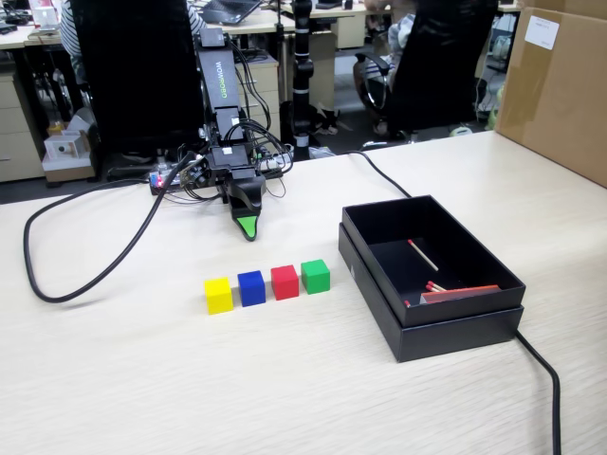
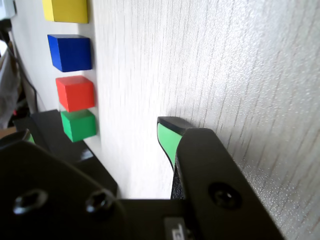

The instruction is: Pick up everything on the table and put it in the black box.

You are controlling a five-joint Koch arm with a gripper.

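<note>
Four cubes stand in a row on the table (image 1: 285,389): yellow (image 1: 218,295), blue (image 1: 251,287), red (image 1: 285,282) and green (image 1: 316,276). To their right in the fixed view sits the black box (image 1: 455,332), its inside bare of cubes. My gripper (image 1: 248,226) points down at the table behind the row, a short way from the blue and red cubes. The wrist view shows yellow (image 2: 66,10), blue (image 2: 70,52), red (image 2: 75,93) and green (image 2: 78,125) ahead, with a corner of the black box (image 2: 85,150). There the gripper (image 2: 97,130) is open and holds nothing.
A few matchsticks (image 1: 424,256) and a flat red piece (image 1: 460,294) lie inside the box. A black cable (image 1: 95,256) loops on the left of the table, another (image 1: 542,379) runs past the box's front right. A brown carton (image 1: 560,85) stands at the right rear.
</note>
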